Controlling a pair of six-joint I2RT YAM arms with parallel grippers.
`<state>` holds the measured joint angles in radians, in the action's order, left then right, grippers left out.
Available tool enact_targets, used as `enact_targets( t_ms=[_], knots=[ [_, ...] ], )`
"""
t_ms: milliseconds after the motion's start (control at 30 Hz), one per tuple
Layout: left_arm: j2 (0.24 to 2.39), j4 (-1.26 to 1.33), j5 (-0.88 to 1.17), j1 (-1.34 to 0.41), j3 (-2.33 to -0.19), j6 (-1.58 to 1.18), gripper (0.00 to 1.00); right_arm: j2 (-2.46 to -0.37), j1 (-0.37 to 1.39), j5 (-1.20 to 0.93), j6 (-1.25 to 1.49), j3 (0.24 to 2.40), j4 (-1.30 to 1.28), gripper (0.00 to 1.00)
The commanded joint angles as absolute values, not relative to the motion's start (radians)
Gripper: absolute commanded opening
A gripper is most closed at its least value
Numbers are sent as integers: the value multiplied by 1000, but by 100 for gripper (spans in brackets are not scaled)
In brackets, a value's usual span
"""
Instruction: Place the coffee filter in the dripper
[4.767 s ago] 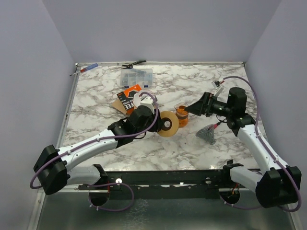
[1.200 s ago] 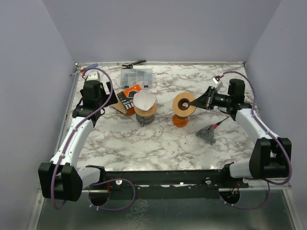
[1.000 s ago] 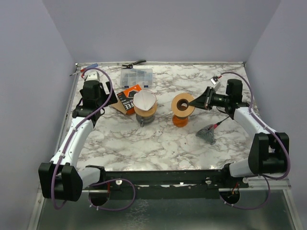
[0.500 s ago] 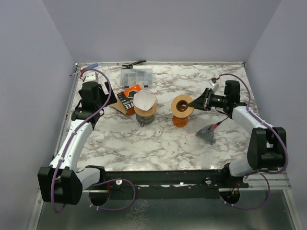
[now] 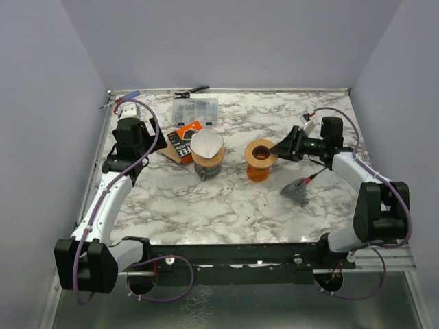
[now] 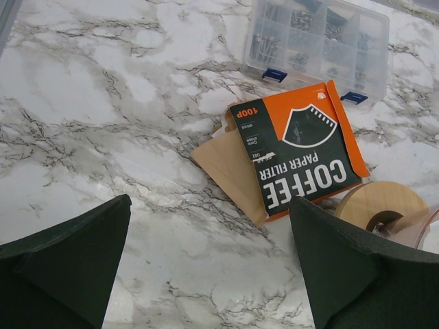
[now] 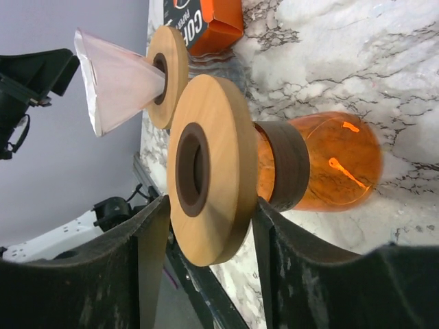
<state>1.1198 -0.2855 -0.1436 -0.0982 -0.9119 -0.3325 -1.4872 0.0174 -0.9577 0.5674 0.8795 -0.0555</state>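
A white coffee filter stands point-down in a wooden-ringed dripper; the right wrist view shows the filter from the side. To its right an orange glass vessel carries a wooden ring. My right gripper is open. Its fingers stand either side of that ring's rim, above the orange glass. My left gripper hangs open over bare marble near the orange filter box, holding nothing.
A brown filter pokes out from under the box. A clear parts organiser, pliers and a screwdriver lie at the back. A grey object lies on the table below the right arm.
The wooden ring, tilted towards the camera while the right gripper pinched it, now sits level on the orange glass. The right jaws have widened. The left arm has barely moved.
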Motion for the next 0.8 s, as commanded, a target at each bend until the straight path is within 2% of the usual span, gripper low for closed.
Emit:
enact_targets(
  t_ms=[0, 200, 467, 767],
  knots=[
    [1100, -268, -114, -91, -902, -338, 99, -1485, 11, -895, 506, 906, -126, 57],
    [1102, -265, -115, -91, -900, -337, 99, -1463, 11, -840, 456, 938, -202, 67],
    [1105, -262, -105, -91, -900, -338, 99, -1391, 11, -675, 363, 962, -331, 92],
    [1095, -260, -97, -91, -899, -334, 99, -1279, 11, -441, 349, 943, -412, 98]
  ],
)
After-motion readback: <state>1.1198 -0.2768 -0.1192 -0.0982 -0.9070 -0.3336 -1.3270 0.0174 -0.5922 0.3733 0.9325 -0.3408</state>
